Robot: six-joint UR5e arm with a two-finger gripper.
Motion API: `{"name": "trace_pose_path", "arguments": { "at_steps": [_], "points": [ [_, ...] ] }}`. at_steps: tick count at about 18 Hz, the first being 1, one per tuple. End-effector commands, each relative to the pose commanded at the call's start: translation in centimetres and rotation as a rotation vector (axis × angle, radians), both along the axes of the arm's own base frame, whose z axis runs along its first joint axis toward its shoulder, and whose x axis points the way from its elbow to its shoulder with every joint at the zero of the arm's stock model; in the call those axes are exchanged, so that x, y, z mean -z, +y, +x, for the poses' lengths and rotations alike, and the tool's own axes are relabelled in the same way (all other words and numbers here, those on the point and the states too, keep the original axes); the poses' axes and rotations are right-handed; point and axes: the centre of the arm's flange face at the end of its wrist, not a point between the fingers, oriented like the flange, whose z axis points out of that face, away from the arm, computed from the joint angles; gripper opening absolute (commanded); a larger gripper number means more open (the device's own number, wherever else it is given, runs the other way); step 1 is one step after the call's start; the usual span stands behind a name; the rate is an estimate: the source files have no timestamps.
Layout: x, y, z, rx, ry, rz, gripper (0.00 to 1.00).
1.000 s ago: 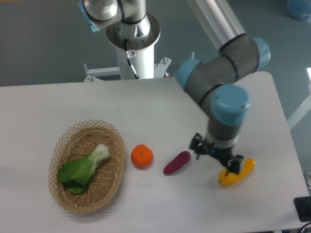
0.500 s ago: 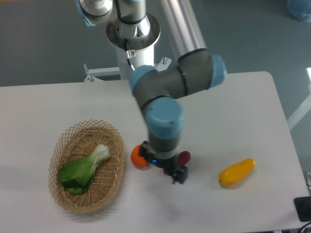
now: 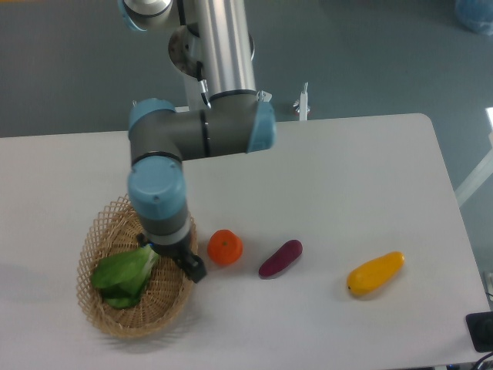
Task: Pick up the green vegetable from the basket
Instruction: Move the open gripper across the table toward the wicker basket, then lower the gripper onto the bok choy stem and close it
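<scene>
Bok choy [image 3: 123, 274] lies in the wicker basket [image 3: 104, 320] at the left front of the white table [image 3: 347, 177], green leaves toward the basket's front-left, pale stalk end pointing up-right and running under the arm's wrist. Gripper [image 3: 176, 258] is over the right half of the basket, right above the stalk end. One dark finger [image 3: 194, 269] shows at the basket's right rim; the other finger is hidden behind the wrist. The fingers are spread, but cannot tell if they touch the bok choy. Arm [image 3: 196, 135] comes down from the rear base, grey links with blue caps, wrist pointing straight down.

Right of the basket, in a rough row along the table: orange mandarin [image 3: 225, 247] just beside the basket rim, then a purple eggplant [image 3: 280, 258] tilted up to the right, then a yellow oblong vegetable [image 3: 375, 273] well apart on the right, also tilted. All three sit on the table, apart from each other and apart from the gripper.
</scene>
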Motion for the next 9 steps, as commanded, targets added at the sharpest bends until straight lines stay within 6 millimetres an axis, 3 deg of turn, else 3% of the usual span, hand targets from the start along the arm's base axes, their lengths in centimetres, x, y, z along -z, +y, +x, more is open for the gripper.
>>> {"name": "trace_pose_path", "arguments": {
  "at_steps": [4, 9],
  "points": [
    [1.9, 0.3, 0.9, -0.045, 0.000, -0.029, 1.00],
    [2.7, 0.5, 1.2, -0.064, -0.002, -0.036, 1.00]
  ]
}}
